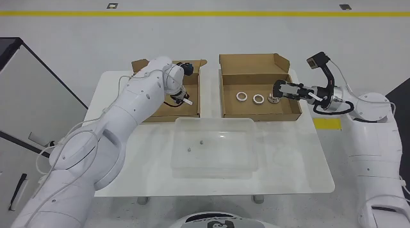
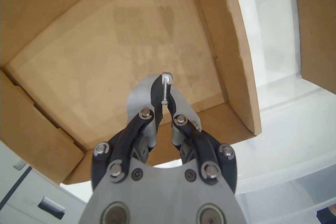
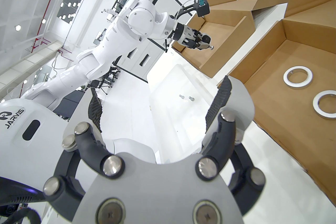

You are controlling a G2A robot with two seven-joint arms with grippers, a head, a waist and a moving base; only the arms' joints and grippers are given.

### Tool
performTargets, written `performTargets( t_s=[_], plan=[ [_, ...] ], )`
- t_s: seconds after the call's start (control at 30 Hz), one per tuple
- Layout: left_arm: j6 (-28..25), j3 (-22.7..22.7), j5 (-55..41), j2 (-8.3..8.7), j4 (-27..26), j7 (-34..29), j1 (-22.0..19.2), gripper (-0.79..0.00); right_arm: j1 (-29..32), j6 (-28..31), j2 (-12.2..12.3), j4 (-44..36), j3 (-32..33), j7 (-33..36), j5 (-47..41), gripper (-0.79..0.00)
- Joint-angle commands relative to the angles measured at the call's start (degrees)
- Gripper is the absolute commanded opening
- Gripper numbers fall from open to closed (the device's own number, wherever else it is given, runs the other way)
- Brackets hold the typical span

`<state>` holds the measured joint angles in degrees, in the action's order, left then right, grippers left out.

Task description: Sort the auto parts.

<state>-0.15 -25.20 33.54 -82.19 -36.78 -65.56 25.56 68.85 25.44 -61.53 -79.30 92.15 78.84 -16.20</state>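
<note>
Left wrist view: a threaded steel bolt is pinched between the black pads of the left claw, hex head outermost, shank running back along the jaws. The claw is closed on the bolt and hangs above the bare brown floor of the left box, near the corner closest to the bin.

Seen from the top view, the left claw sits over the near right part of the left box, and its arm lies across the box's other side. The right wrist view shows the left claw farther off, with the bolt poking from its tip above the left box.

The clear bin stands on the white counter just in front of both boxes. A loose bolt and a second bolt lie near each other on its floor.

The right box sits beside the left one with a strip of counter between them. On its floor a first ring and a second ring lie flat, side by side and apart. Both are silver.

The right claw is over the right end of that box, just beside the second ring. In its own wrist view the right claw is spread wide with nothing between the ribbed pads. The first ring and second ring show off to one side on the cardboard of the right box.
</note>
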Motion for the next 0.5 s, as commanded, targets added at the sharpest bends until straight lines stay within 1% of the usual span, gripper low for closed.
performTargets(
  t_s=[0.0, 0.3, 0.33, 0.37, 0.4, 0.43, 0.47],
  plan=[
    [0.14, 0.31, 0.17, -0.70, 1.32, 0.12, -0.13, -0.785, 0.00, 0.00, 0.00, 0.00, 0.00, 0.00, 0.00, 0.000],
    [-0.66, 1.08, 0.13, -3.66, 6.96, 0.69, -0.75, -0.785, 0.00, 0.00, 0.00, 0.00, 0.00, 0.00, 0.00, 0.000],
    [-0.80, 1.08, 0.07, -3.94, 7.55, 0.76, -0.84, -0.631, 0.00, 0.00, 0.00, 0.00, 0.00, 0.00, 0.00, 0.000],
    [-1.06, 1.08, 0.01, -4.21, 8.08, 0.81, -0.93, -0.499, 0.00, 0.00, 0.00, 0.00, 0.00, 0.00, 0.00, 0.000],
    [-1.30, 1.02, -0.18, -4.46, 8.62, 0.86, -1.02, -0.425, 0.00, 0.00, 0.00, 0.00, 0.00, 0.00, 0.00, 0.000],
    [-1.69, 0.96, -0.31, -4.69, 9.11, 0.93, -1.11, -0.308, 0.00, 0.00, 0.00, 0.00, 0.00, 0.00, 0.00, 0.000],
    [-2.00, 0.94, -0.32, -4.91, 9.66, 1.01, -1.24, -0.151, 0.00, 0.00, 0.00, 0.00, 0.00, 0.00, 0.00, 0.000]
  ],
)
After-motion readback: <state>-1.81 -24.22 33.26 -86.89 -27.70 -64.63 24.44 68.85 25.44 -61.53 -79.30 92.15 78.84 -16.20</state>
